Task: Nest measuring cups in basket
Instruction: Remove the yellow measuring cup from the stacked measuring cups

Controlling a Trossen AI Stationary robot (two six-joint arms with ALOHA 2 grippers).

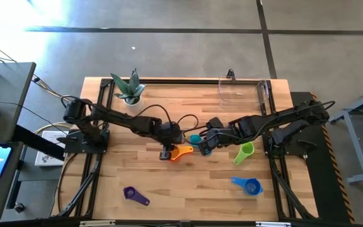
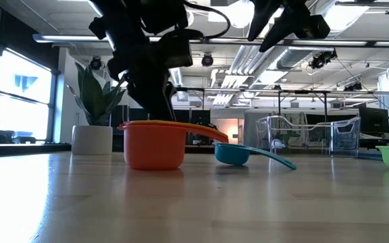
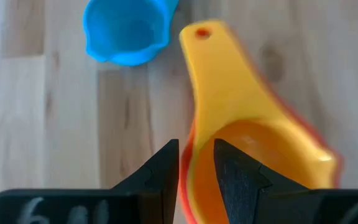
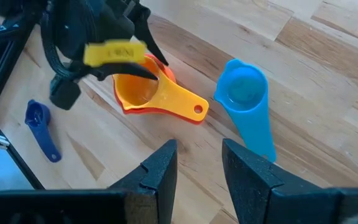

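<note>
The yellow plastic measuring cup (image 4: 143,93) is nested in the orange plastic measuring cup (image 1: 180,152) mid-surface, with the teal plastic measuring cup (image 1: 196,138) just beside.

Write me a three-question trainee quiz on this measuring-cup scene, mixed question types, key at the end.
1. True or false: the yellow cup sits nested in the orange cup.
2. Which cup lies nearest the orange one? A teal cup B green cup C purple cup
3. Fill in: the basket holds ___ cups.

Key: 1 true. 2 A. 3 no. The left gripper straddles the nested pair's rim; the right gripper hovers open nearby.
</note>
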